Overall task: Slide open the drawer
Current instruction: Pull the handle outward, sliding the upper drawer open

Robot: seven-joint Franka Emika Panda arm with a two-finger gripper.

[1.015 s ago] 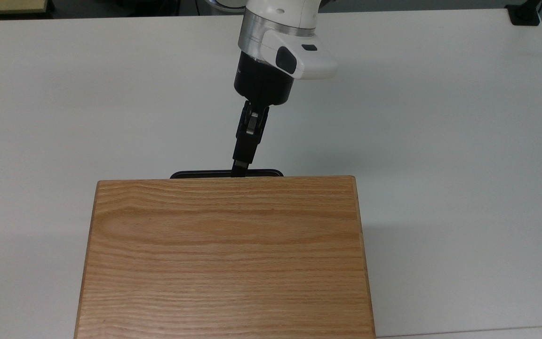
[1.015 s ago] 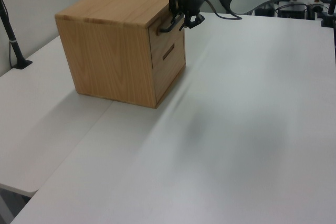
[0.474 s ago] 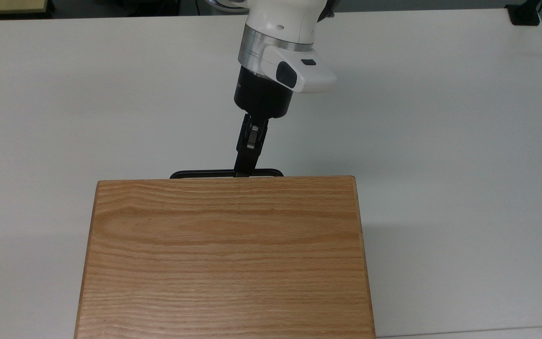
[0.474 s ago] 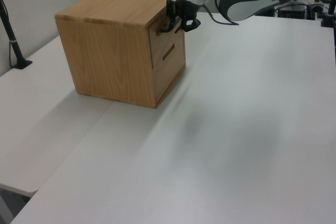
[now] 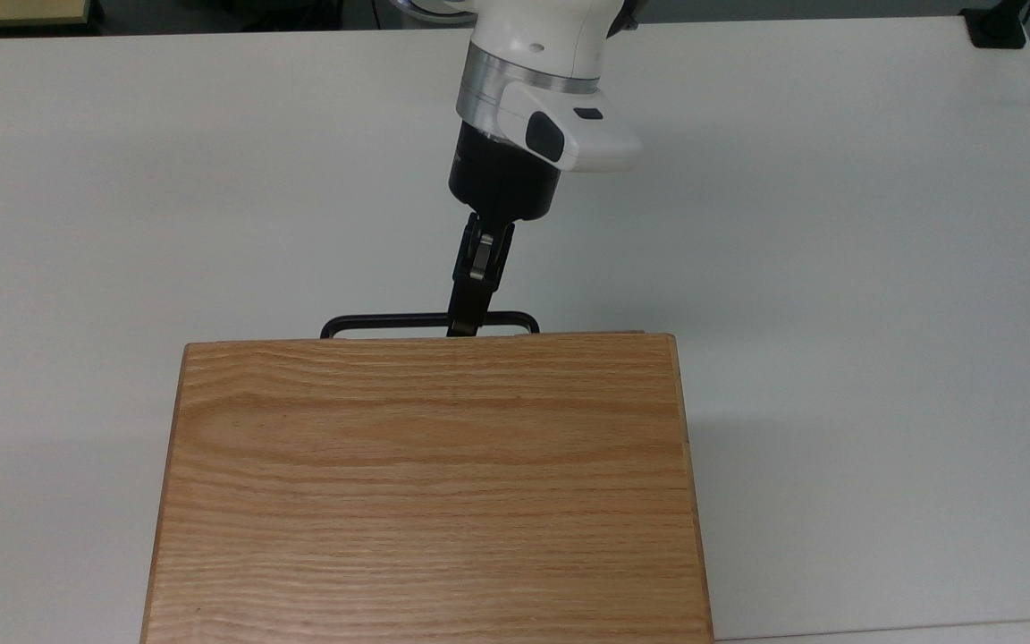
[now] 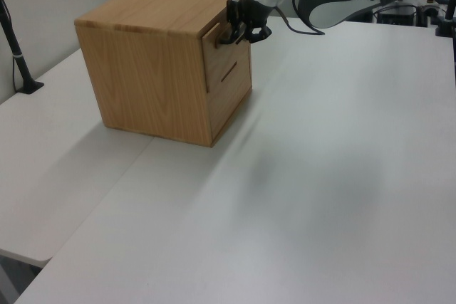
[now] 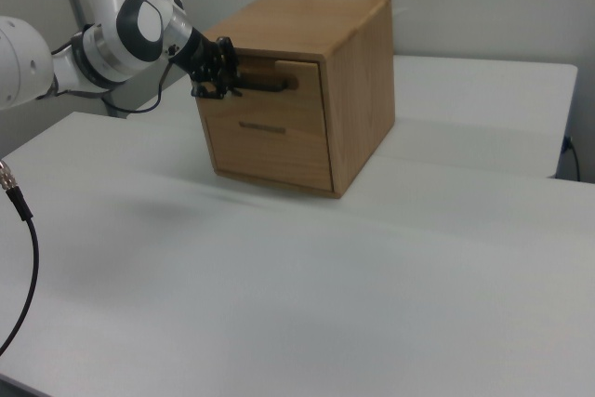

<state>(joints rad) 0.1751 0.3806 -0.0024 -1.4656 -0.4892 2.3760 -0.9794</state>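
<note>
The drawer point(image 7: 279, 76), top slot of the cabinet point(image 5: 430, 487) and barely proud of its front, looks light and free-sliding, best pulled by the bar handle point(image 5: 390, 319), which the gripper point(image 5: 464, 324) pinches mid-length

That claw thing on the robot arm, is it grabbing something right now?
Gripper: shut on the black handle of the top drawer.

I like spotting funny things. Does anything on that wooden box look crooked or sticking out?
Yes, a little. The top drawer sticks out slightly from the front of the cabinet, while the lower drawer sits flush. It isn't broken: the gripper is at its black handle. Nothing looks spilled or damaged.
</note>
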